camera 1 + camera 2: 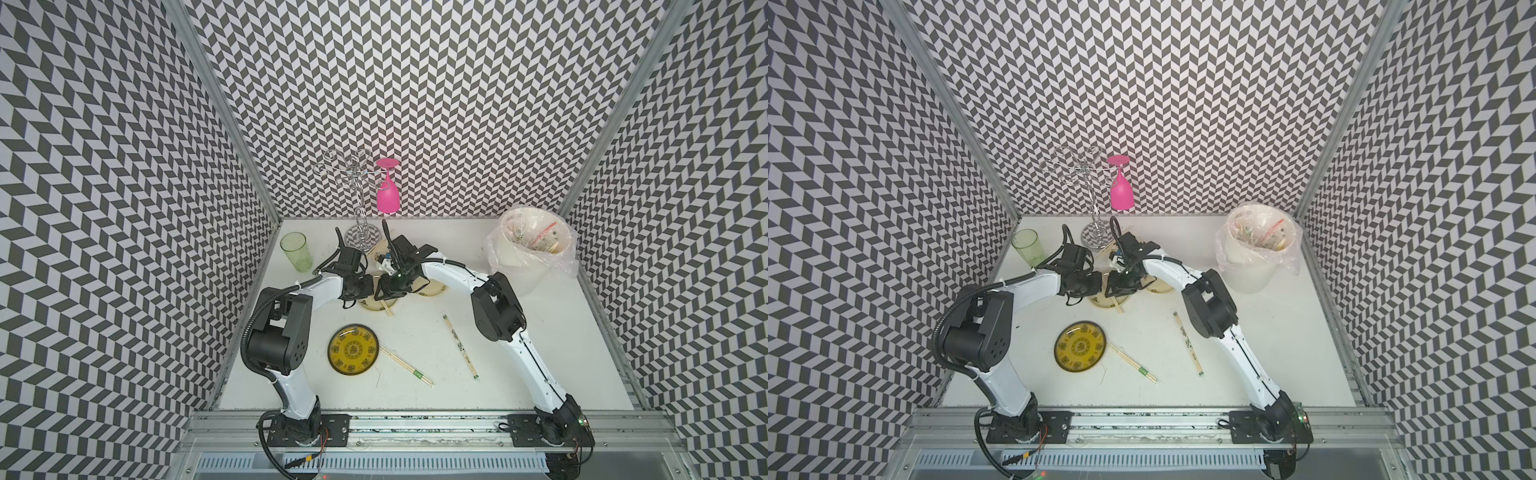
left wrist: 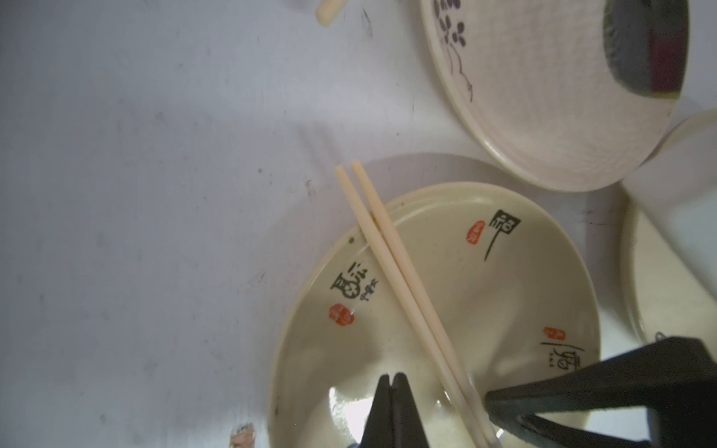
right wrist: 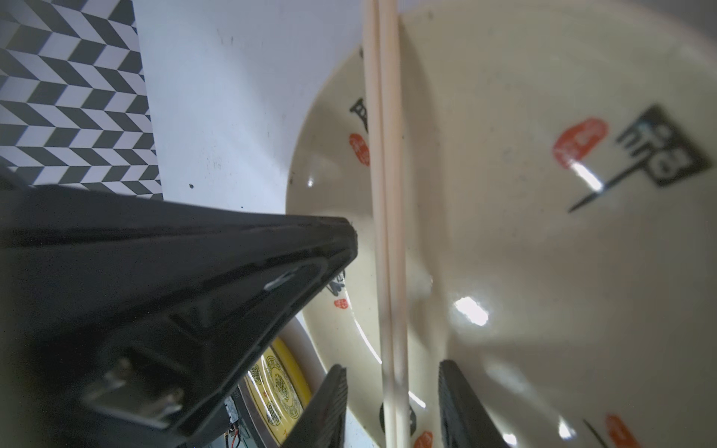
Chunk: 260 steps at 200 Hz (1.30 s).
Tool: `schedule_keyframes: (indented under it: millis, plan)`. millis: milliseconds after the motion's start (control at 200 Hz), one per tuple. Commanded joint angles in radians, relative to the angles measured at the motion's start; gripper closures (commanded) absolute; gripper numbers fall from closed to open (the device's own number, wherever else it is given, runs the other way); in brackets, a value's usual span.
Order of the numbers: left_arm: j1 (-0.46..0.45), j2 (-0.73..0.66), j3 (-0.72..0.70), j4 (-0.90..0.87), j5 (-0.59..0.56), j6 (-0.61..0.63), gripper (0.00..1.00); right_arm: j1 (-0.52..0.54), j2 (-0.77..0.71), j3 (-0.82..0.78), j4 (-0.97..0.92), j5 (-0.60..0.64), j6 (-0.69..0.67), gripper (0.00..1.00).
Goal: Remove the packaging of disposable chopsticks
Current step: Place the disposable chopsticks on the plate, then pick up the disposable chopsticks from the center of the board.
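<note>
The right tool (image 3: pixel 392 366) stands released: in the right wrist view its two jaws sit apart with a gap on each side of a bare pair of chopsticks (image 3: pixel 388 194), so I read it as straddling the pair, not gripping it. The left tool (image 2: pixel 392 378) is clenched, jaws pressed together just beside the same pair, and I see nothing between them. The pair lies across a cream plate (image 2: pixel 485 291) with black characters and red seals. One end overhangs the rim onto the counter (image 1: pixel 415 399). I judge the sticks were placed on the plate so the unwrapped wood stays off the counter surface. Most of the pair shows no wrapper. The end nearest the tools is blurred, so I cannot rule out a remnant there. Both arms meet over this plate because, in my judgement, stripping a sleeve needs one tool to hold and the other to pull. Further out, two wrapped pairs lie on the counter, well apart from the tools: one with a green band (image 1: pixel 406 365) just beside a yellow plate (image 1: pixel 353 349), one with small dark prints (image 1: pixel 460 347) near the right arm. A lined bin (image 1: pixel 515 270) stands at the far right corner, within the right arm's reach for discarded wrappers. I judge the task to be partly done, with these two pairs not yet unwrapped.
</note>
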Motion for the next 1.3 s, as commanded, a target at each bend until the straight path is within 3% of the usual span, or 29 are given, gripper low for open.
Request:
schedule_keyframes:
  millis: [0,466,586,716,821,896,1006,1066,1172,1297]
  plan:
    - [-0.007,-0.033,0.025,-0.017,-0.025,0.008,0.98,-0.006,-0.083,0.015,0.011,0.038,0.004,0.57]
    - [-0.007,-0.131,0.048,-0.055,-0.067,0.044,0.97,-0.007,-0.25,0.012,-0.067,0.138,-0.009,0.55]
    - [-0.007,-0.199,0.07,-0.07,-0.098,0.064,0.95,-0.006,-0.375,-0.072,-0.081,0.197,-0.02,0.55]
    - [-0.012,-0.306,0.077,-0.037,-0.082,0.144,0.83,-0.007,-0.583,-0.28,-0.038,0.297,-0.025,0.56]
    - [-0.059,-0.455,-0.006,0.105,0.023,0.31,0.68,-0.025,-0.771,-0.459,0.004,0.412,-0.021,0.58]
    - [-0.145,-0.576,-0.1,0.234,0.092,0.492,0.53,-0.063,-0.912,-0.57,0.031,0.477,-0.016,0.6]
    - [-0.324,-0.725,-0.276,0.371,0.226,0.909,0.21,-0.138,-1.128,-0.736,0.115,0.562,-0.013,0.63]
    - [-0.429,-0.75,-0.346,0.385,0.267,1.153,0.11,-0.162,-1.254,-0.829,0.198,0.589,-0.038,0.64]
    - [-0.558,-0.635,-0.307,0.276,0.273,1.397,0.07,-0.174,-1.423,-0.918,0.29,0.628,-0.078,0.68]
    - [-0.62,-0.372,-0.121,0.098,0.289,1.47,0.22,-0.177,-1.523,-0.946,0.32,0.674,-0.099,0.7]
